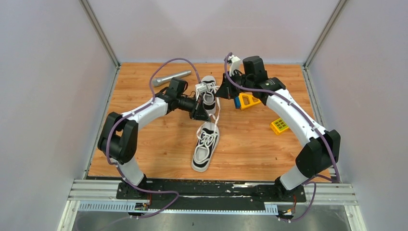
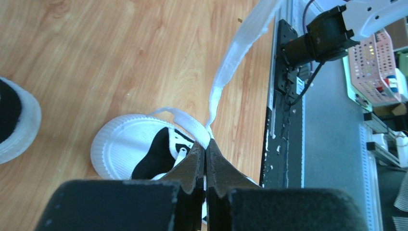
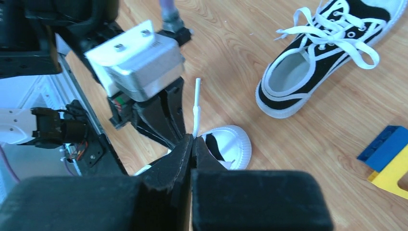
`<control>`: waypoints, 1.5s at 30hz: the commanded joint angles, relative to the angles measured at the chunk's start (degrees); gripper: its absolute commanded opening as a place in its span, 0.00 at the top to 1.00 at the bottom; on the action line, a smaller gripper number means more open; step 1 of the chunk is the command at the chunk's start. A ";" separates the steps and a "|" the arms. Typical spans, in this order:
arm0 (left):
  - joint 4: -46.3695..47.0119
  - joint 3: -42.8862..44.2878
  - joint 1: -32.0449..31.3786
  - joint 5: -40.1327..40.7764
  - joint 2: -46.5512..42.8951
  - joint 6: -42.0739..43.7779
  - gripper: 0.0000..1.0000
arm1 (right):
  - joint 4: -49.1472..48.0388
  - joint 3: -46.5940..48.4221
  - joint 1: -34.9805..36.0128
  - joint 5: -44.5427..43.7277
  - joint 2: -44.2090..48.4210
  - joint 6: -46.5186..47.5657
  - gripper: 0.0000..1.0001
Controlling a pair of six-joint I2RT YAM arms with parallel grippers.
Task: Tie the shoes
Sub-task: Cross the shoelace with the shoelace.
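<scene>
Far shoe (image 1: 209,81); left jaws and right jaws each clamped on a white lace (image 2: 230,60); hazard: hard pull may slip lace tip (image 3: 196,98) free or drag shoe.

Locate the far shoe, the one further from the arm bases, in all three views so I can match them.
Top external: far shoe just above picture centre, partly hidden.
Left wrist: far shoe, one rounded end only, at the left edge.
Right wrist: far shoe whole, upper right, laces loose.
Shared landmark: near shoe's white toe cap, in all three views.
</scene>
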State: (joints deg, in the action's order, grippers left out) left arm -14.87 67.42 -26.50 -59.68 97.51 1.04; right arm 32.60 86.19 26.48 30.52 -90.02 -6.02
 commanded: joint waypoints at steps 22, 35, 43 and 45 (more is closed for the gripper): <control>-12.98 12.49 -0.31 -11.89 15.16 7.37 0.97 | -5.71 13.35 4.88 20.52 -11.38 3.14 1.00; -28.83 16.04 -0.31 -12.89 17.36 21.22 0.99 | 3.04 3.57 -3.86 19.33 -2.65 21.04 0.32; -34.13 17.65 -0.31 -13.40 18.87 26.55 0.99 | 9.41 -12.06 -5.02 22.46 -1.46 48.45 0.30; -34.20 17.63 -0.31 -13.31 18.99 26.60 0.99 | 9.34 -12.41 -4.38 21.19 -3.92 51.03 0.30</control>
State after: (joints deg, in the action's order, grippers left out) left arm -46.28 83.22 -26.59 -71.48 115.66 24.08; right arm 40.12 75.68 20.38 50.57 -90.50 31.05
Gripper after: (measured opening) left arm 0.020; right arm 0.702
